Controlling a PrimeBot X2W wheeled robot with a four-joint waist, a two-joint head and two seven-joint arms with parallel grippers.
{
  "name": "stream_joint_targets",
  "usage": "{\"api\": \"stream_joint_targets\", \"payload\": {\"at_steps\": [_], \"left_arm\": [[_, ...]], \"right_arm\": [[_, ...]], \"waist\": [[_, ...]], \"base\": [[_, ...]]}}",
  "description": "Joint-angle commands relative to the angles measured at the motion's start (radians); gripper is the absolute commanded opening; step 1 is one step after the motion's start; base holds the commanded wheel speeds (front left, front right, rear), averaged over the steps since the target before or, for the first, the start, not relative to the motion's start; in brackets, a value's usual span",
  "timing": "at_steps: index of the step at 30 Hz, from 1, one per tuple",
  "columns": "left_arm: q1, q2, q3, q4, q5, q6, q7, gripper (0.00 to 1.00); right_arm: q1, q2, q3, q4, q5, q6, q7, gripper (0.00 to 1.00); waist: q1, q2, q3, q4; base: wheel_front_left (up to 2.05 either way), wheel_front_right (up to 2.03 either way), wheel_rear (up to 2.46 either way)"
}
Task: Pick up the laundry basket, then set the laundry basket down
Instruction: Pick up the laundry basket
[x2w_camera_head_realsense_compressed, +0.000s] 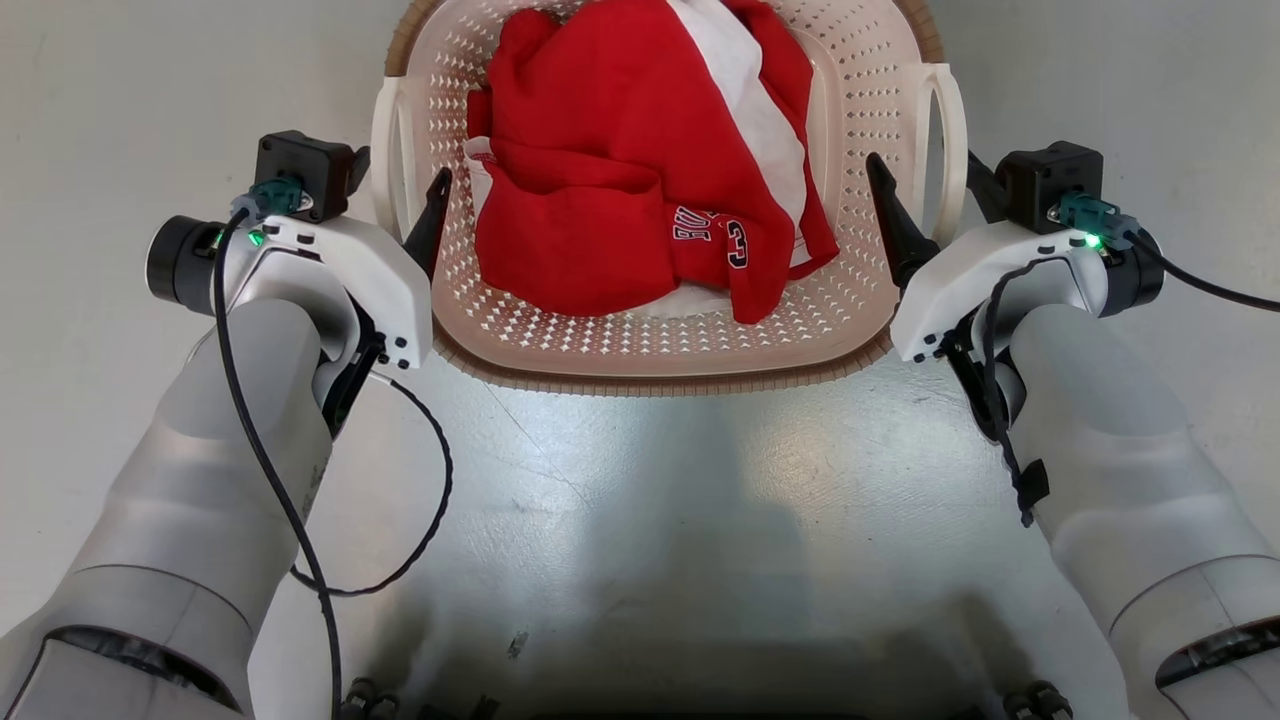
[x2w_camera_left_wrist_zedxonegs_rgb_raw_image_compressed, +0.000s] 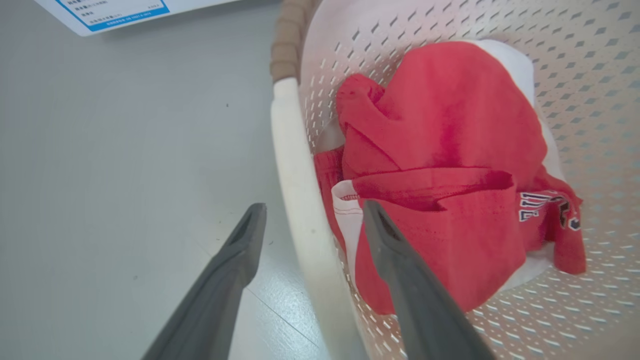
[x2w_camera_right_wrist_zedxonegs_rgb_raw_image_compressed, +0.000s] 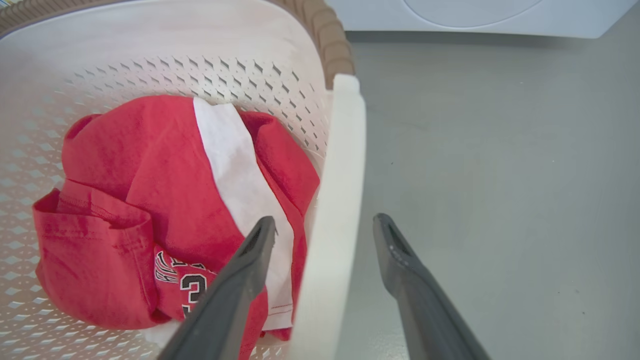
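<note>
a pale grey, glossy floor spreads under everything, with a soft reflection in front of the robot.

the left gripper has its two dark fingers spread wide apart, clamped on nothing. they straddle the basket's left white loop handle, with one finger outside over the floor and one inside over the clothes. whether either finger touches the handle cannot be told. the right gripper mirrors it: two fingers apart, gripping nothing, with the right white loop handle between them, one finger inside the basket and one outside.

the one laundry basket stands on the floor straight ahead, between the two grippers. it is cream-white perforated plastic with a brown woven-look rim and two handles, one on each side. inside lies a crumpled red garment with dark lettering and a numeral 3, and a band of white cloth runs across it. more white shows beneath the red at the near edge.

in the head view, two pale grey forearms reach in from the lower corners. each wrist carries one black camera block and one small green light. a black cable loops loosely beside the left arm.

farther out, the right wrist view has the lower edge of a white appliance with a curved outline. the left wrist view has one white label with a blue border and small print too fine to read.
</note>
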Motion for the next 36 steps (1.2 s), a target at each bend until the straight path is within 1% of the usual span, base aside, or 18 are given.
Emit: {"api": "stream_joint_targets", "payload": {"at_steps": [1,2,9,17,24,30,36], "left_arm": [[0.002,0.034,0.013,0.001,-0.01,-0.003,-0.005,0.44],[0.002,0.033,0.008,0.003,-0.014,-0.003,-0.005,0.0],[-0.003,0.027,-0.011,0.016,-0.038,-0.003,-0.005,0.0],[0.013,0.023,-0.045,0.054,-0.069,-0.003,-0.005,0.0],[0.04,0.029,-0.07,0.077,-0.111,-0.003,0.007,0.0],[0.1,0.041,-0.108,0.083,-0.153,-0.003,0.049,0.0],[0.164,0.061,-0.148,0.075,-0.193,-0.003,0.081,0.0]], "right_arm": [[0.011,0.025,0.015,-0.003,0.003,0.006,-0.014,0.47],[0.01,0.025,0.016,-0.004,0.0,0.006,-0.014,0.0],[0.008,0.025,0.031,0.038,-0.009,0.006,-0.012,0.0],[0.033,0.025,0.106,0.057,0.06,0.006,0.041,0.0],[0.069,0.025,0.161,0.07,0.113,0.006,0.091,0.0],[0.127,0.025,0.219,0.082,0.153,0.006,0.142,0.0],[0.188,0.025,0.28,0.069,0.2,0.006,0.195,0.0]], "waist": [[0.0,0.0,0.001,0.0],[0.0,0.0,0.001,-0.001],[0.0,0.0,-0.01,0.005],[0.0,0.0,-0.057,0.002],[0.0,0.0,-0.125,-0.012],[0.0,0.0,-0.227,-0.026],[0.0,0.0,-0.336,-0.048]], "base": [[0.0,0.0,0.0],[0.0,0.0,0.0],[0.0,0.0,0.0],[0.0,0.0,0.0],[0.0,0.0,0.0],[0.0,0.0,0.0],[0.0,0.0,0.0]]}}
